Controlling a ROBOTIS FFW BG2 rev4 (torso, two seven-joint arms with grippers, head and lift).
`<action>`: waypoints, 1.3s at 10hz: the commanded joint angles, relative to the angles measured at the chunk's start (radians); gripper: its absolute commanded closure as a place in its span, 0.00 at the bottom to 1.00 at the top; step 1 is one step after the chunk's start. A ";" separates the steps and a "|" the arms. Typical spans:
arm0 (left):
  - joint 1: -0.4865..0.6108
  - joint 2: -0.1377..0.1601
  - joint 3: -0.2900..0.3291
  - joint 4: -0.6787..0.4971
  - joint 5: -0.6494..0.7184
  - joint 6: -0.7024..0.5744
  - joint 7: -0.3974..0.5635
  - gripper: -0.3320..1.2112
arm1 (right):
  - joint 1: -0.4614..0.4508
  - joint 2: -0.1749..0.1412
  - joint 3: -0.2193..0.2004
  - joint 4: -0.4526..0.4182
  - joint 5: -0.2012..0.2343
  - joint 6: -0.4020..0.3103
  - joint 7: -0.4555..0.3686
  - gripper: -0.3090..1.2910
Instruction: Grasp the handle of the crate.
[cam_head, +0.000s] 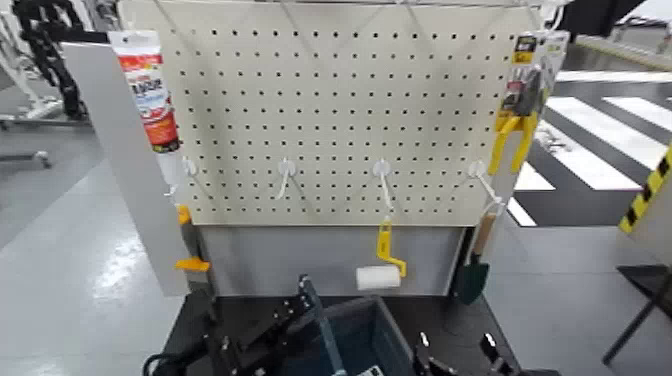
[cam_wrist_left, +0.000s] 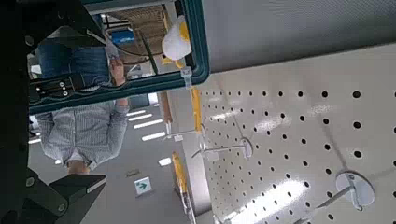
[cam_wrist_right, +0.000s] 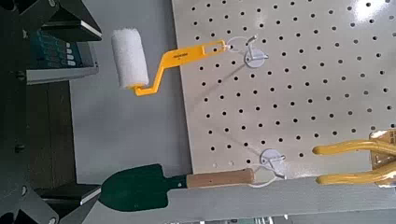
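Note:
The dark grey-blue crate (cam_head: 362, 340) sits at the bottom centre of the head view, below the pegboard. Its thin handle (cam_head: 313, 318) stands raised along the crate's left side. My left gripper (cam_head: 262, 335) is right beside the handle. In the left wrist view the left gripper (cam_wrist_left: 89, 98) is open, and the handle bar (cam_wrist_left: 121, 86) crosses the gap between its fingers (cam_wrist_left: 56, 191). My right gripper (cam_head: 455, 360) is low at the crate's right side. In the right wrist view the right gripper (cam_wrist_right: 89, 110) is open and empty, with the crate's slotted wall (cam_wrist_right: 58, 51) beside it.
A white pegboard (cam_head: 340, 100) stands behind the crate. A caulk tube (cam_head: 148, 90), a yellow-handled paint roller (cam_head: 380, 272), a trowel (cam_head: 478, 262) and yellow pliers (cam_head: 518, 125) hang on it. A grey panel (cam_head: 330, 258) closes the space below. A person (cam_wrist_left: 84, 121) stands beyond.

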 joint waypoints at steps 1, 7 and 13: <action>-0.034 0.002 -0.029 0.029 0.015 -0.003 0.000 0.38 | -0.002 0.000 0.002 0.004 -0.003 -0.005 0.000 0.29; -0.057 0.013 -0.083 0.060 0.049 -0.008 -0.023 0.91 | -0.005 -0.003 0.002 0.013 -0.010 -0.020 0.000 0.29; -0.045 0.010 -0.082 0.052 0.049 0.000 -0.029 0.98 | -0.005 -0.003 0.002 0.018 -0.019 -0.026 0.000 0.29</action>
